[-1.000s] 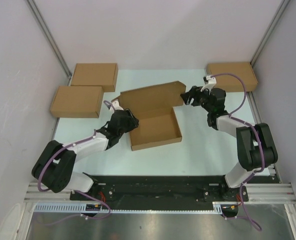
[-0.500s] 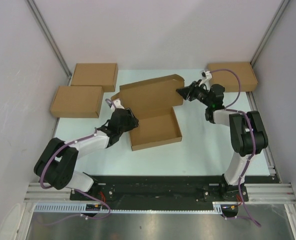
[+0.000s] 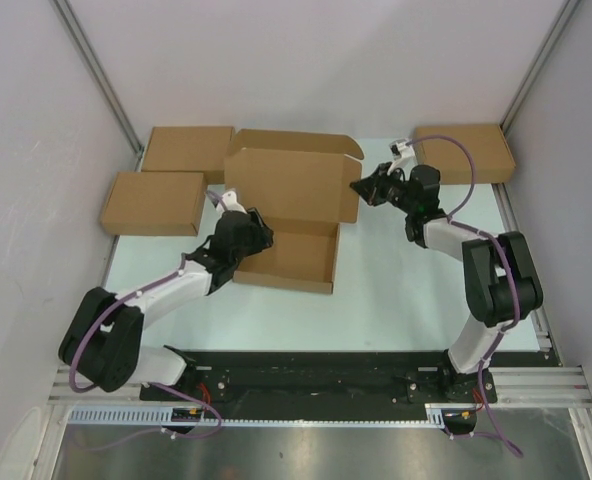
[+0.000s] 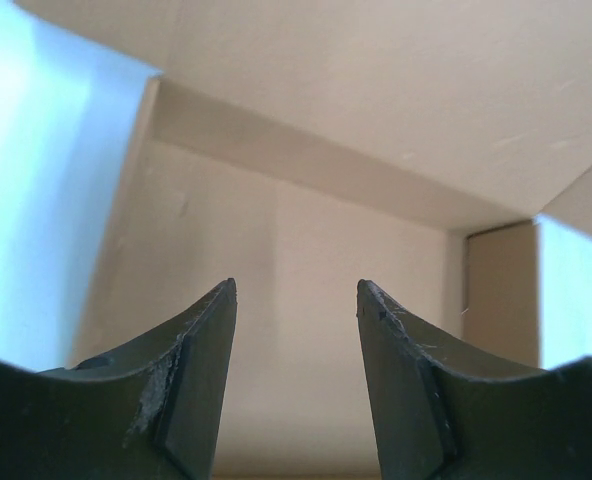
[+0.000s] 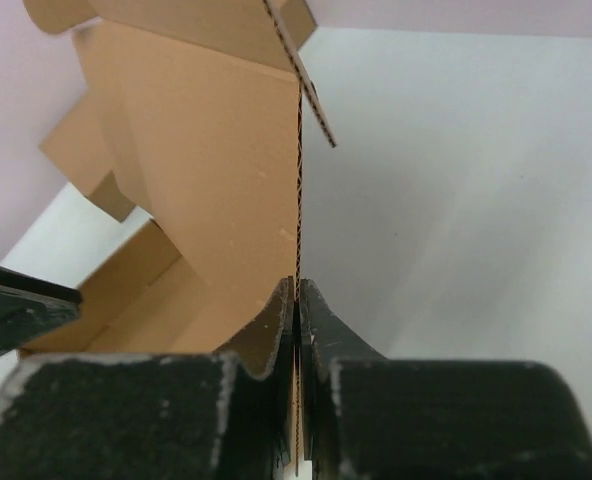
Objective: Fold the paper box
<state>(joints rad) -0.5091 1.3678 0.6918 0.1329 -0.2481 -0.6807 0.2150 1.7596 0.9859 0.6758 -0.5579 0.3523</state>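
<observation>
The paper box [image 3: 294,258] lies open in the middle of the table, its shallow tray toward me. Its lid [image 3: 291,185] stands raised behind the tray, with a flap folded at the top. My right gripper [image 3: 360,188] is shut on the lid's right edge; the right wrist view shows the corrugated edge [image 5: 298,180] pinched between the jaws of the right gripper [image 5: 297,292]. My left gripper [image 3: 258,237] sits at the tray's left end. In the left wrist view the left gripper [image 4: 296,290] is open over the tray floor [image 4: 306,230], with nothing between its fingers.
Two closed brown boxes [image 3: 188,153] [image 3: 153,202] lie at the back left, and a third [image 3: 463,152] at the back right, just behind my right arm. Grey walls close in the table on three sides.
My right gripper closed on the lid's right edge and the lid stayed raised. The box shifted left and squared up; the left gripper barely moved sideways.
</observation>
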